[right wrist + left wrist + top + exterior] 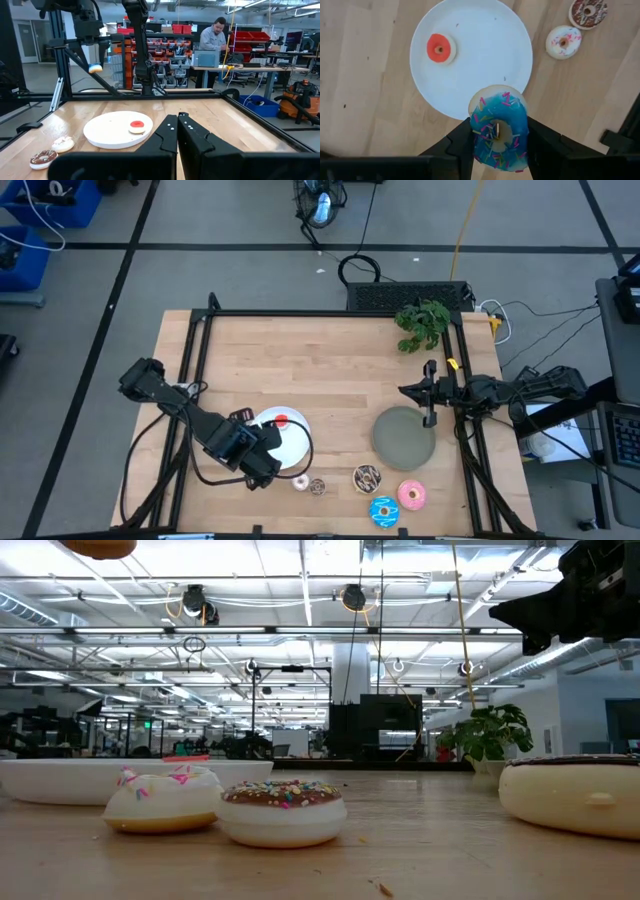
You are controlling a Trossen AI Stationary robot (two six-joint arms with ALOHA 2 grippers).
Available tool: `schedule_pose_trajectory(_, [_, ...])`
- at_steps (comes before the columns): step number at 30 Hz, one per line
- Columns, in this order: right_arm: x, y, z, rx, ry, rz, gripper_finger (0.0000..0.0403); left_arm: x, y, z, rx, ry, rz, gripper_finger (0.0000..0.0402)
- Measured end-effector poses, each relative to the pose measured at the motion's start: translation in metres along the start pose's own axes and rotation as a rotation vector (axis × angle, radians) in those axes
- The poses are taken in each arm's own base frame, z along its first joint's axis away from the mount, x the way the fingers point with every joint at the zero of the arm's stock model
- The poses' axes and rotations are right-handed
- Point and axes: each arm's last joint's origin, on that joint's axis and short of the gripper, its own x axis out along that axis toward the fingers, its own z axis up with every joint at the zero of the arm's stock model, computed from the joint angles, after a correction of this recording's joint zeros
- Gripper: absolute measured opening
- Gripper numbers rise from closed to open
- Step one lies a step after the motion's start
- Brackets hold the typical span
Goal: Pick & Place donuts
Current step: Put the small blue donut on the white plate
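Note:
My left gripper [499, 142] is shut on a small blue-iced donut [499, 131] with coloured sprinkles. It hovers over the near-left rim of the white plate [292, 448]; the right wrist view shows the same blue donut [95, 67] high above the table. A small red donut [439, 48] lies flat on the plate. A small white donut [301, 482] and a small brown donut [318, 487] rest on the wood near the plate. My right gripper [177, 131] is shut and empty, above the far edge of the grey plate [404, 438]. My left gripper pinches the blue donut across its ring, one finger [462, 145] on each opposite side of the rim [477, 132]. The fingers point down from above. The donut is lifted clear over the plate's edge, tilted, its icing toward the wrist camera and its tan underside [492, 92] away.
Larger donuts lie along the table's near edge: chocolate-sprinkled [367, 476], pink [411, 495] and blue [384, 511]. A potted plant [422, 323] stands at the far right corner. A black frame rail [300, 313] borders the table. A person [212, 35] works beyond the table.

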Motion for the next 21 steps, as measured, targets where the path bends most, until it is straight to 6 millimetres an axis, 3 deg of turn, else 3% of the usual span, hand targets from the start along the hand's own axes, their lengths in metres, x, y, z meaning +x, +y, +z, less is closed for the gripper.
schedule_pose_trajectory(21, [0.0000,-0.0001,0.0020,-0.014,-0.020,-0.001,0.0000,-0.0007,0.0083,-0.0059,0.006,0.054,0.087,0.0150])
